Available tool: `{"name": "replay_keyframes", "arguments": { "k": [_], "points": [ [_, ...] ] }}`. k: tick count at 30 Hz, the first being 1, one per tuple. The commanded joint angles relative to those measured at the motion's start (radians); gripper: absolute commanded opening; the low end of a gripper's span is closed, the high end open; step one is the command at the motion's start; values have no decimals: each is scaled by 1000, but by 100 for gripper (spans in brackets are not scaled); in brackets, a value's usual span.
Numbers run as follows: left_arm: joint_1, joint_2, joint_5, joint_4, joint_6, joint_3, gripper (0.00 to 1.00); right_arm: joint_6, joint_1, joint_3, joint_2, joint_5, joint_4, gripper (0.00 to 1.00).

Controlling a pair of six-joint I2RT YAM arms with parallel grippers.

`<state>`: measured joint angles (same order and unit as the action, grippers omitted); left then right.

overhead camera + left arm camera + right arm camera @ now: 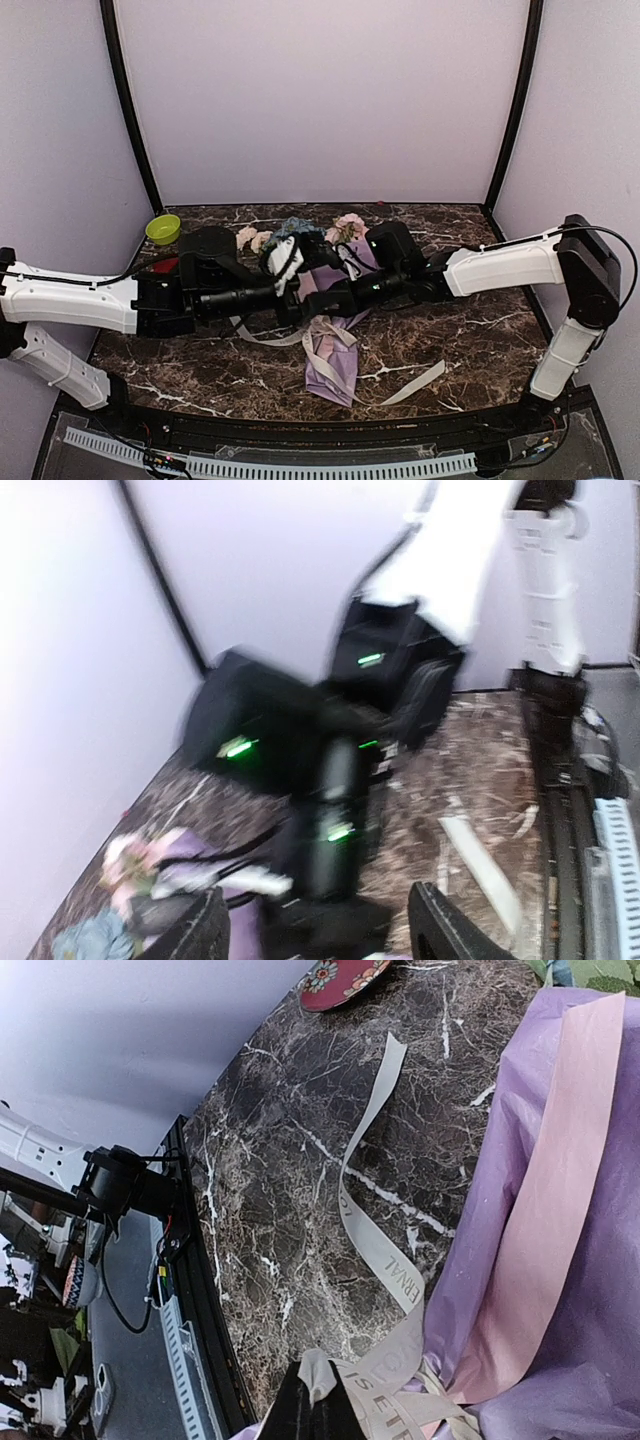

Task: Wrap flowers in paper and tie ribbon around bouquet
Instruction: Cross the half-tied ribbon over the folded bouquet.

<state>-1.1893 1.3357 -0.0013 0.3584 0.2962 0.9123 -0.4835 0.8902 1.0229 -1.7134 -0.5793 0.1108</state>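
Because both arms (250, 297) cross above it, the bouquet (332, 372) at mid-table is partly hidden, and the left wrist view is blurred. The left gripper (315, 935) stands spread; the right gripper (318, 1405) pinches the ribbon (385, 1255). Dark marble table (480, 340), pale lilac walls (320, 100).
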Motion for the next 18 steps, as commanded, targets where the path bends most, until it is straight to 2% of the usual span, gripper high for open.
{"name": "replay_keyframes", "arguments": {
  "k": [1,5,10,18],
  "points": [
    [88,-74,-161,218,-200,-195,62,-81,7,26,-8,16,43,0],
    [92,-56,-202,272,-197,-297,67,-202,12,24,-8,34,50,0],
    [94,10,-170,418,-225,-411,77,-306,28,13,8,78,52,0],
    [94,179,-107,512,-236,-357,71,-364,56,24,20,150,11,0]
  ]
}}
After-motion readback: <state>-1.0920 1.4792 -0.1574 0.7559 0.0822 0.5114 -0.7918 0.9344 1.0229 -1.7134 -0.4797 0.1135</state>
